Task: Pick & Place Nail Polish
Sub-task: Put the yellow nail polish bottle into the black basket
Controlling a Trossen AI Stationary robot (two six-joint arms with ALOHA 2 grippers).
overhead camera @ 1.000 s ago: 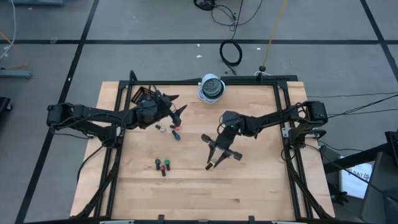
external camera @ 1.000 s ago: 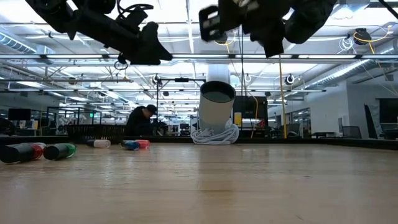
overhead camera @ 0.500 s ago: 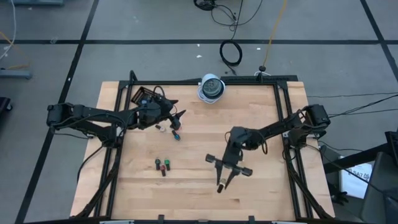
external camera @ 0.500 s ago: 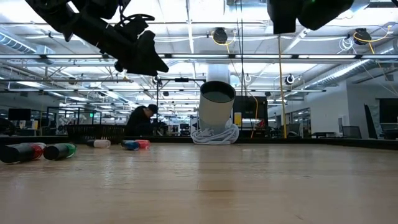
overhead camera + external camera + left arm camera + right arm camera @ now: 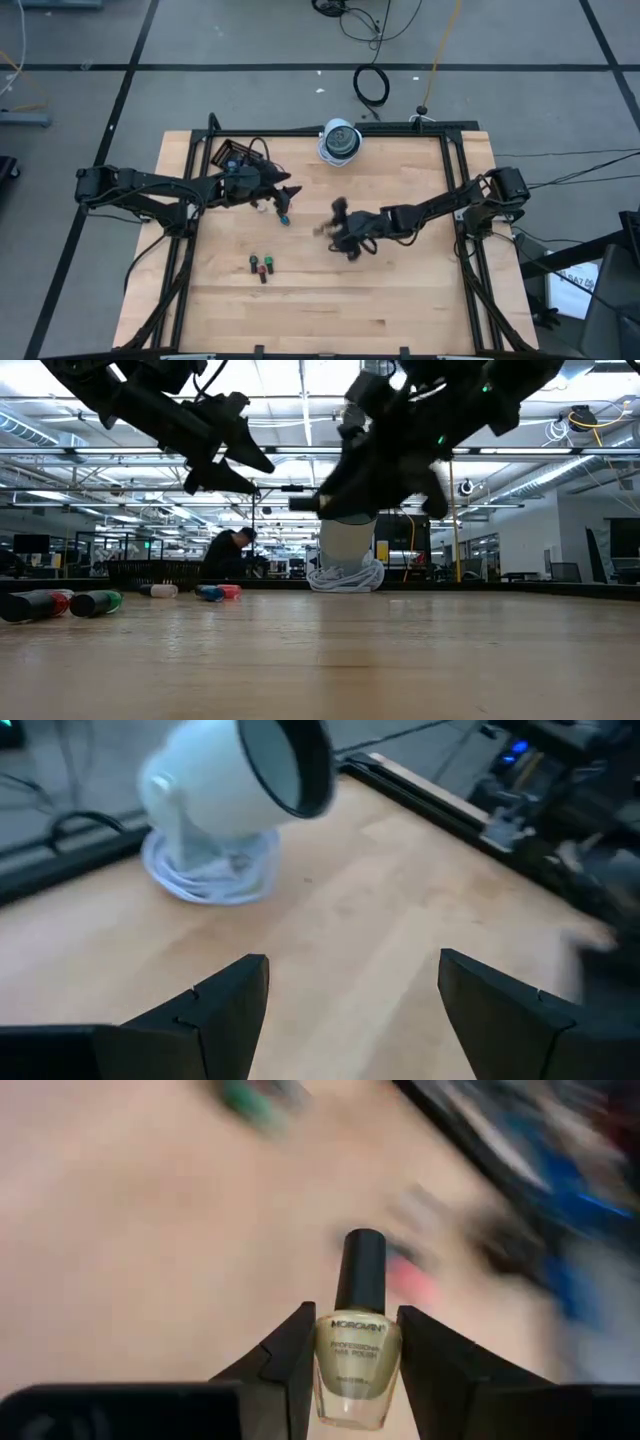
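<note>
Fingers of the right gripper (image 5: 355, 1342) are clamped on a yellow bottle (image 5: 355, 1355) of nail polish, pressing its glass body from both sides while the dark cap sticks out ahead of the tips. A second ago this gripper was over the table's middle, then swung toward the near edge; now it has come back to the centre (image 5: 345, 232), blurred with motion, bottle in hand. That reads as a carry under way: the pick is done and a handover to the left gripper comes next.

Left gripper (image 5: 284, 192) has its fingers wide apart and empty, and has eased a little nearer the loose bottles at the back left. A blue bottle (image 5: 283, 217) and a pale one (image 5: 260, 207) lie on the wood just below those tips, not between them. Red and green bottles (image 5: 261, 265) lie close together, nearer the front. The black tray (image 5: 228, 153) sits at the back left corner.
</note>
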